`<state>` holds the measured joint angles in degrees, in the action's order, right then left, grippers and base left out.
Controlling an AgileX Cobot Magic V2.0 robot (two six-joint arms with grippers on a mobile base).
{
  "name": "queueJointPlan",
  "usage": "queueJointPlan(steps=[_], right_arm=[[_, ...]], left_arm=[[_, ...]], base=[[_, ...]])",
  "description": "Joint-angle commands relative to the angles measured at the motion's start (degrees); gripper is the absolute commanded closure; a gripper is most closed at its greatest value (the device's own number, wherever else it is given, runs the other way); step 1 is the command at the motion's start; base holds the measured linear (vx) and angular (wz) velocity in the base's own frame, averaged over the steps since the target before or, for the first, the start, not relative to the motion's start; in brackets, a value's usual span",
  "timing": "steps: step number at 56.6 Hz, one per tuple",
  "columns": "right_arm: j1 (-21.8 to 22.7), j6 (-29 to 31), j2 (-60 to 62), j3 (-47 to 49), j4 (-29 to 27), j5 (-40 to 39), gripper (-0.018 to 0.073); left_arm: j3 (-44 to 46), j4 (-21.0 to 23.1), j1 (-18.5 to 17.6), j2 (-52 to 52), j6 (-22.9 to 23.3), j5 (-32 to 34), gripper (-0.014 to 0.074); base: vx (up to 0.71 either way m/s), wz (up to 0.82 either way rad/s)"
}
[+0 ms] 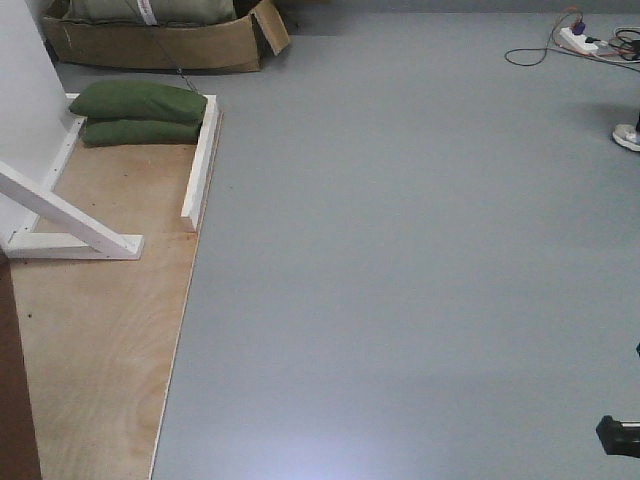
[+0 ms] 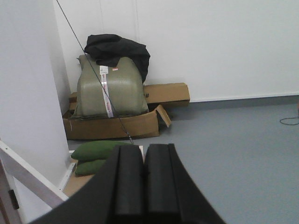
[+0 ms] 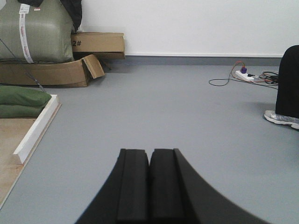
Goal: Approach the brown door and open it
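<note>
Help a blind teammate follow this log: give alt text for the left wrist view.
The left gripper, jaws shut and holding nothing, points across a grey floor toward a white wall. Ahead lie two stacked green sandbags, a white beam to their left, and behind them an olive sack in a cardboard box, topped by a black garment.

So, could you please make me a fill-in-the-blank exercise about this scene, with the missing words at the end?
1. Both the left claw and the right claw are ____.
2. The two stacked sandbags are ____ in colour.
3. In the front-facing view, the brown door shows at the ____ edge of the picture.
4. The cloth on the olive bag is ____ in colour.
Missing words: shut; green; left; black.
</note>
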<state>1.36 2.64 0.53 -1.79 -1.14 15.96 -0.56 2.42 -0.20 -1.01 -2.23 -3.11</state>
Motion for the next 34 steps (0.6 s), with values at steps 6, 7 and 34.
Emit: queueJointPlan(steps=[6, 7, 34], right_arm=[[0.4, 0.3, 0.8, -0.3, 0.4, -4.6, 0.0559], [0.4, 0.3, 0.8, -0.3, 0.4, -4.6, 0.0559], [0.4, 0.3, 0.8, -0.3, 0.4, -4.6, 0.0559]], left_arm=[[8.5, 0.1, -0.2, -5.8, 0.1, 4.7, 0.06], [9.2, 0.1, -0.2, -6.1, 0.1, 4.7, 0.06], [38.9, 0.2, -0.2, -19.7, 0.6, 9.5, 0.06]], base=[[0.0, 0.0], [0.0, 0.0], [0.0, 0.0]])
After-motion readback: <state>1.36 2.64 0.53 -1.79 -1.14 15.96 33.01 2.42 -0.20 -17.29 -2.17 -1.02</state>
